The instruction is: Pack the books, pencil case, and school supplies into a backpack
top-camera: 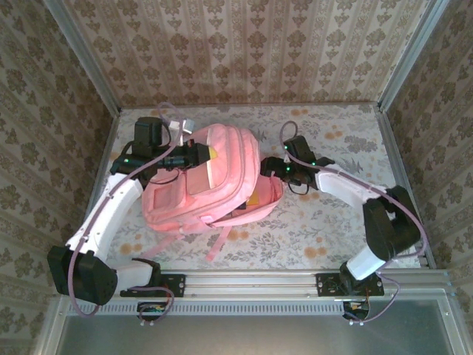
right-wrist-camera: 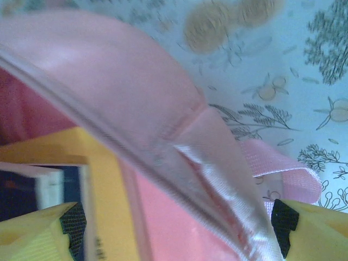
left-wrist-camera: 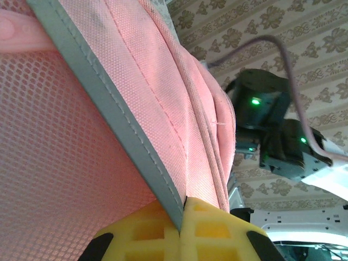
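Observation:
The pink backpack [top-camera: 199,200] lies in the middle of the table with its mouth facing right. My left gripper [top-camera: 207,154] is over its front face, and its yellow fingers [left-wrist-camera: 217,228] are shut on the grey-trimmed edge of the backpack's front pocket. My right gripper [top-camera: 266,168] is at the mouth and stands open astride the backpack's rim [right-wrist-camera: 179,157], one fingertip [right-wrist-camera: 54,228] inside and the other outside. Inside, the books show: an orange-yellow one [right-wrist-camera: 103,179] and a dark navy one [right-wrist-camera: 19,193]. The pencil case and school supplies are out of view.
A pink strap [top-camera: 219,244] trails toward the front rail [top-camera: 251,281]. Floral tablecloth [top-camera: 332,222] lies bare to the right of the bag. Patterned walls close in the back and both sides. The right arm's wrist [left-wrist-camera: 272,130] hangs close beyond the bag's top.

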Motion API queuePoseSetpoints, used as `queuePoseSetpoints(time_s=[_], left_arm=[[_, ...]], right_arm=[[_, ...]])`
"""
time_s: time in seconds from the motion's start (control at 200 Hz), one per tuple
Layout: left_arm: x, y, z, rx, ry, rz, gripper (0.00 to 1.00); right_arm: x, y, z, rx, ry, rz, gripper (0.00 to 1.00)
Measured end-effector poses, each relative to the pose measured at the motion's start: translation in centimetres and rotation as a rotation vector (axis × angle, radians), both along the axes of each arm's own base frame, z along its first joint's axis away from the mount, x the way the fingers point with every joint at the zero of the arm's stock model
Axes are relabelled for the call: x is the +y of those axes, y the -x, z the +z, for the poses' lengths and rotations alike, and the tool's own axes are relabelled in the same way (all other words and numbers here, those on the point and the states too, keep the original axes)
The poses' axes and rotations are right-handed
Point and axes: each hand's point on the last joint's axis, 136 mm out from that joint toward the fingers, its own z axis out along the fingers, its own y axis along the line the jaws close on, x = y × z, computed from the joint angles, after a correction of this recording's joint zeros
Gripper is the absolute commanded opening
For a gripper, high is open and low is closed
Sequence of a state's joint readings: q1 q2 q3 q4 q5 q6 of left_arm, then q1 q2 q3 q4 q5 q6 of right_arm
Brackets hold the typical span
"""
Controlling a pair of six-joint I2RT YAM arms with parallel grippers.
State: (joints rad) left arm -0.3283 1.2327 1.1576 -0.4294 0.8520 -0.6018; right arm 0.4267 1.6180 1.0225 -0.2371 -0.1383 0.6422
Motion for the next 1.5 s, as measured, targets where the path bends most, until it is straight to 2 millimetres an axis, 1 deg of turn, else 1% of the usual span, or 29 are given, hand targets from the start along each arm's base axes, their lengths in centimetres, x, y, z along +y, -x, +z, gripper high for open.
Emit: queuePoseSetpoints(time_s=[0.095, 0.16, 0.235, 0.24, 0.26, 0.3, 0.37, 0.405, 0.43, 0.515, 0.585, 0.71, 0.81, 0.93, 1.025, 1.15, 1.265, 1.36, 1.44, 1.5], left_arm=[[-0.4, 0.2, -0.6, -0.002, -0.014, -0.013, 0.00], [-0.8, 0.2, -1.2, 0.001, -0.029, -0.025, 0.00], [-1.5, 0.2, -2.2, 0.003, -0.054, -0.043, 0.00], [-1.5, 0.2, -2.3, 0.003, -0.056, -0.045, 0.00], [-1.7, 0.2, -2.6, 0.005, -0.065, -0.050, 0.00], [-2.2, 0.3, -3.4, 0.013, -0.086, -0.065, 0.00], [-3.1, 0.3, -4.8, 0.031, -0.127, -0.089, 0.00], [-3.6, 0.4, -5.6, 0.040, -0.149, -0.103, 0.00], [-4.0, 0.5, -6.1, 0.047, -0.168, -0.114, 0.00], [-5.3, 0.6, -7.6, 0.061, -0.223, -0.148, 0.00], [-6.1, 0.4, -8.5, 0.064, -0.267, -0.170, 0.00], [-7.6, -0.2, -9.4, 0.061, -0.330, -0.206, 0.00], [-8.6, -1.0, -9.9, 0.059, -0.369, -0.230, 0.00], [-10.0, -2.3, -10.6, 0.056, -0.422, -0.258, 0.00], [-11.0, -3.3, -11.4, 0.050, -0.468, -0.274, 0.00], [-11.7, -4.6, -12.7, 0.045, -0.525, -0.280, 0.00], [-11.6, -5.1, -13.8, 0.063, -0.547, -0.284, 0.00], [-11.5, -5.3, -13.7, 0.081, -0.519, -0.286, 0.00], [-11.3, -6.1, -13.3, 0.097, -0.461, -0.270, 0.00], [-11.1, -7.1, -12.9, 0.118, -0.404, -0.246, 0.00]], right_arm=[[-0.3, 0.5, -2.9, 0.074, 0.047, 0.016, 0.81], [-0.4, 0.6, -4.0, 0.104, 0.068, 0.026, 0.71], [-0.4, 0.3, -4.4, 0.109, 0.078, 0.030, 0.52], [-0.5, 0.3, -4.4, 0.107, 0.080, 0.032, 0.49], [-0.5, 0.2, -4.4, 0.106, 0.079, 0.031, 0.45], [-0.7, 0.0, -4.3, 0.105, 0.077, 0.020, 0.32], [-1.4, -0.3, -4.2, 0.106, 0.071, -0.002, 0.11], [-1.7, -0.4, -4.3, 0.109, 0.062, -0.013, 0.03], [-1.9, -0.5, -4.3, 0.112, 0.053, -0.023, 0.00], [-2.3, -0.3, -4.5, 0.116, 0.019, -0.048, 0.00], [-3.0, 0.4, -4.5, 0.123, -0.011, -0.077, 0.00], [-4.4, 1.5, -4.5, 0.122, -0.055, -0.140, 0.00], [-5.1, 2.7, -4.3, 0.112, -0.087, -0.182, 0.00], [-5.4, 3.9, -4.3, 0.106, -0.128, -0.216, 0.00], [-5.1, 4.9, -4.6, 0.103, -0.145, -0.224, 0.00], [-4.7, 5.7, -4.6, 0.091, -0.143, -0.228, 0.02], [-4.8, 5.6, -4.5, 0.085, -0.136, -0.236, 0.06], [-5.2, 5.0, -4.2, 0.089, -0.133, -0.251, 0.08], [-5.7, 3.5, -3.5, 0.086, -0.137, -0.279, 0.10], [-6.3, 1.6, -3.1, 0.081, -0.144, -0.307, 0.13]])
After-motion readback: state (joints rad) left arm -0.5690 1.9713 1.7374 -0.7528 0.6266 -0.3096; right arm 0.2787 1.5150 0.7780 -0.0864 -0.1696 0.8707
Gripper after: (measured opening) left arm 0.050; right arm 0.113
